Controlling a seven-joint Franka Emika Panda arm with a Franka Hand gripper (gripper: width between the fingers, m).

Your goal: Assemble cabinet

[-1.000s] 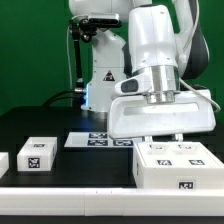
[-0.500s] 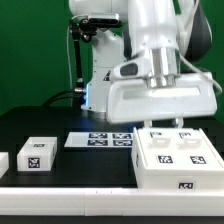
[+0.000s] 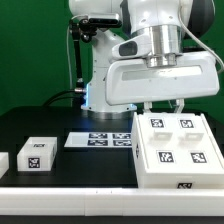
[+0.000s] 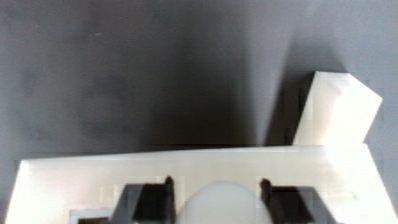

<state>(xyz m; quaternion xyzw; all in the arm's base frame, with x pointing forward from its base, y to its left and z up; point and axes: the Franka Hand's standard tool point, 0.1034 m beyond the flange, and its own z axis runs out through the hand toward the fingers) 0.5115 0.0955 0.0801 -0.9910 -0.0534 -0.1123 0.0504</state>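
Note:
The cabinet, a large white box with black-and-white tags, is at the exterior view's right. It is tipped so its tagged broad face leans toward the camera. My gripper is directly above its rear edge, and the fingers reach down onto that edge. In the wrist view the cabinet fills the lower part, with one wall standing up beside it. My gripper has its dark fingers close on either side of a white part of the box. It looks shut on the cabinet.
A small white tagged block lies on the black table at the exterior view's left. Another block is cut off by the left edge. The marker board lies flat mid-table. The robot base stands behind it.
The gripper has risen. The cabinet has come up with it and tipped, so its tagged face shows more fully.

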